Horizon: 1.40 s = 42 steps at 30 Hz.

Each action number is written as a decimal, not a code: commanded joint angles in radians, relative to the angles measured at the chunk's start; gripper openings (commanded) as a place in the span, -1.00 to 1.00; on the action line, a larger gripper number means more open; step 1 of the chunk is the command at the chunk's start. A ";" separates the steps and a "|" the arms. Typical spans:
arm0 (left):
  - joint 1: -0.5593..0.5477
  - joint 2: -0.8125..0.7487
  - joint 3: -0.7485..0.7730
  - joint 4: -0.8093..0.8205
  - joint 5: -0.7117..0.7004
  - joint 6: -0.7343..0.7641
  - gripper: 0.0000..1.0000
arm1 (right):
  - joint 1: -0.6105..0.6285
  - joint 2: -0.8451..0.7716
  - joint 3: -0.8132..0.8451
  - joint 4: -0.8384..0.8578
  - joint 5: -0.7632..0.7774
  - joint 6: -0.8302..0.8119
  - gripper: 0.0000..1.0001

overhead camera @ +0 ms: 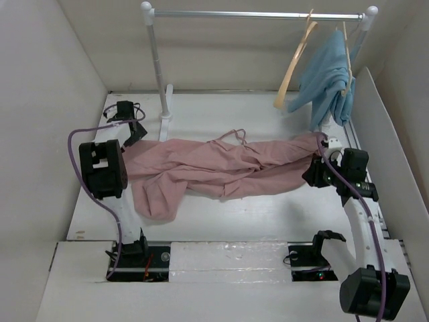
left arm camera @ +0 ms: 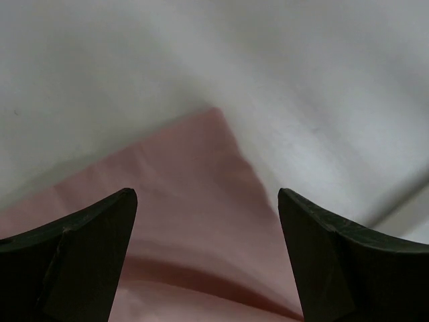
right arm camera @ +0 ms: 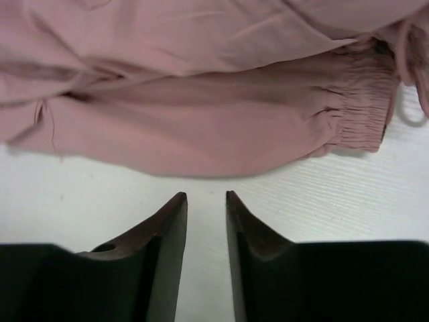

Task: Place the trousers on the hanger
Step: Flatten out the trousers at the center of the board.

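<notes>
Trousers (overhead camera: 221,168) lie flat on the table (overhead camera: 268,218) in front of the rail (overhead camera: 255,14), not yet gripped.
They stretch from below the rail's left post to below its right end, where the hanger (overhead camera: 293,70) hangs. The left gripper (left arm camera: 208,198) has its fingers wide apart over a corner of cloth. The right gripper (right arm camera: 204,196) has its fingers nearly together and empty, over bare table beside the cloth. The step looks like taking hold: next, each must close on fabric.
</notes>
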 commanded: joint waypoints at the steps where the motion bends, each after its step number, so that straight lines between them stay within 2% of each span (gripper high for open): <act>1: 0.003 0.007 0.069 -0.069 -0.036 0.042 0.64 | 0.039 -0.072 -0.011 -0.081 -0.039 -0.088 -0.24; 2: 0.003 0.024 0.087 -0.064 -0.028 0.040 0.63 | 0.048 -0.085 -0.016 -0.099 -0.032 -0.094 -0.04; 3: 0.003 0.061 0.103 -0.066 -0.025 0.030 0.62 | 0.058 -0.094 -0.017 -0.130 -0.032 -0.101 0.00; 6: 0.003 0.148 0.160 -0.102 -0.027 0.013 0.52 | 0.101 -0.106 -0.028 -0.181 -0.065 -0.128 0.04; 9: 0.003 0.193 0.174 -0.118 -0.050 0.005 0.25 | 0.126 -0.111 -0.036 -0.222 -0.075 -0.163 0.07; 10: 0.003 0.196 0.169 -0.109 -0.063 -0.006 -0.19 | 0.126 -0.113 -0.039 -0.227 -0.068 -0.173 0.07; 12: 0.003 0.196 0.158 -0.095 -0.062 -0.015 -0.79 | 0.126 -0.113 -0.052 -0.222 -0.053 -0.177 0.09; 13: 0.013 0.196 0.161 -0.098 -0.065 -0.030 -1.00 | 0.126 -0.111 -0.054 -0.219 -0.053 -0.176 0.10; 18: 0.059 0.141 0.236 -0.081 -0.073 -0.073 -1.00 | 0.126 -0.074 -0.062 -0.208 -0.019 -0.154 0.32; 20: 0.071 0.113 0.270 -0.057 -0.085 -0.091 -1.00 | 0.126 -0.059 -0.063 -0.210 0.040 -0.131 0.51; 24: 0.080 0.065 0.328 0.000 -0.106 -0.136 -1.00 | 0.126 -0.034 -0.082 -0.140 0.111 -0.072 0.72; 26: 0.080 0.099 0.392 0.054 -0.042 -0.116 -1.00 | 0.126 -0.002 -0.089 -0.100 0.114 -0.053 0.79; 27: 0.080 0.130 0.441 0.052 0.004 -0.096 -0.88 | 0.117 0.016 -0.088 -0.067 0.120 -0.049 0.82; 28: 0.080 0.168 0.498 -0.039 0.030 -0.101 -0.51 | 0.117 0.035 -0.083 -0.052 0.129 -0.038 0.84; 29: 0.080 0.220 0.585 -0.085 0.045 -0.102 -0.30 | 0.105 0.080 -0.079 -0.037 0.157 -0.027 0.87; 30: 0.080 0.230 0.594 -0.112 0.062 -0.101 -0.06 | 0.105 0.103 -0.074 0.011 0.165 -0.015 0.88; 31: 0.080 0.217 0.580 -0.116 0.077 -0.095 0.08 | 0.094 0.128 -0.073 0.038 0.169 0.019 0.89; 32: 0.063 0.141 0.472 -0.098 0.078 -0.098 0.31 | 0.094 0.177 -0.074 0.069 0.179 0.040 0.90; 34: 0.027 0.009 0.294 0.046 0.072 -0.107 0.48 | 0.066 0.222 -0.079 0.172 0.200 0.109 0.92; 35: 0.011 -0.134 0.108 0.104 0.078 -0.118 0.49 | 0.051 0.242 -0.079 0.199 0.215 0.128 0.97; 37: -0.030 -0.265 -0.031 0.191 0.096 -0.131 0.50 | -0.001 0.282 -0.091 0.301 0.218 0.190 0.99; 38: -0.094 -0.372 -0.131 0.193 0.085 -0.135 0.49 | -0.021 0.294 -0.094 0.324 0.212 0.212 1.00; 39: -0.233 -0.463 -0.212 0.174 0.050 -0.133 0.43 | -0.056 0.330 -0.108 0.398 0.191 0.261 1.00; 40: -0.234 -0.503 -0.262 0.173 0.050 -0.139 0.43 | -0.056 0.331 -0.108 0.399 0.191 0.261 1.00; 42: -0.341 -0.578 -0.349 0.167 0.020 -0.138 0.40 | -0.066 0.377 -0.114 0.440 0.200 0.307 0.88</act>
